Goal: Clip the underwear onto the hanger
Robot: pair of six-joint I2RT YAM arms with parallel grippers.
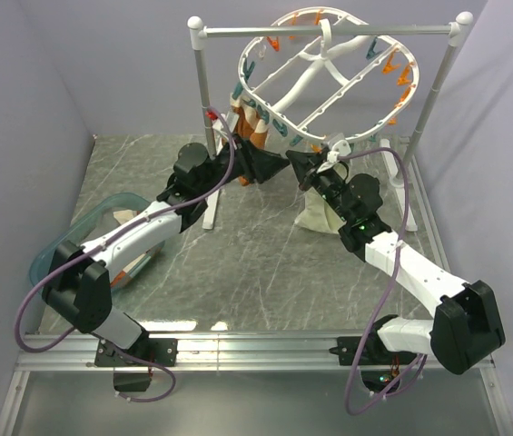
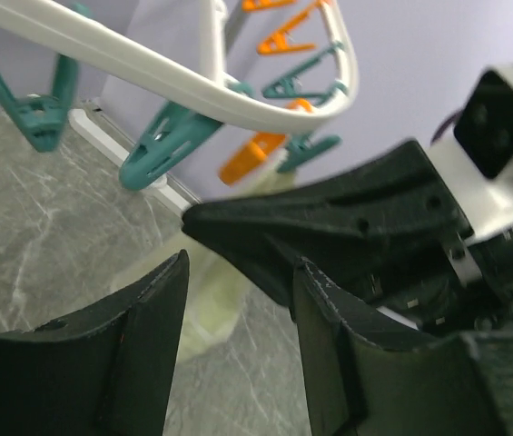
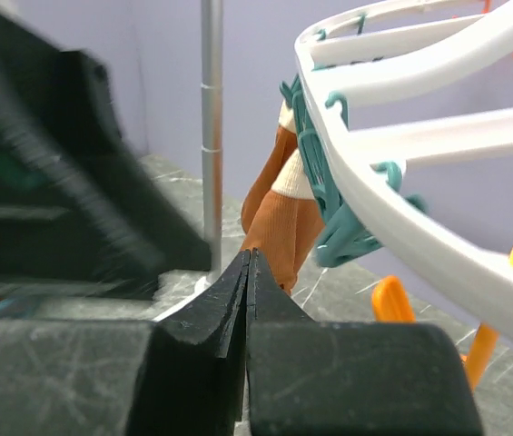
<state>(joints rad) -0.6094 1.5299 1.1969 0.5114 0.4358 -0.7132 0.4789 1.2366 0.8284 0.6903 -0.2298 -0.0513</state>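
The hanger point(image 1: 329, 73), a white oval ring with orange and teal clips, hangs tilted from the rail. The cream underwear point(image 1: 315, 218) lies on the table below it, partly hidden by my right arm. It also shows in the left wrist view point(image 2: 206, 300), blurred. My left gripper point(image 1: 274, 166) is open and empty point(image 2: 242, 268), pointing at my right gripper just under the hanger rim point(image 2: 147, 68). My right gripper point(image 1: 300, 163) is shut on nothing point(image 3: 249, 259), tip to tip with the left one, below the rim point(image 3: 401, 200).
An orange-brown garment point(image 1: 251, 123) hangs clipped at the hanger's left side point(image 3: 279, 218). The white rail stand point(image 1: 329, 30) spans the back, with its post point(image 3: 211, 136) close by. A teal-rimmed clear basket point(image 1: 65, 245) sits at the left. Purple walls enclose the table.
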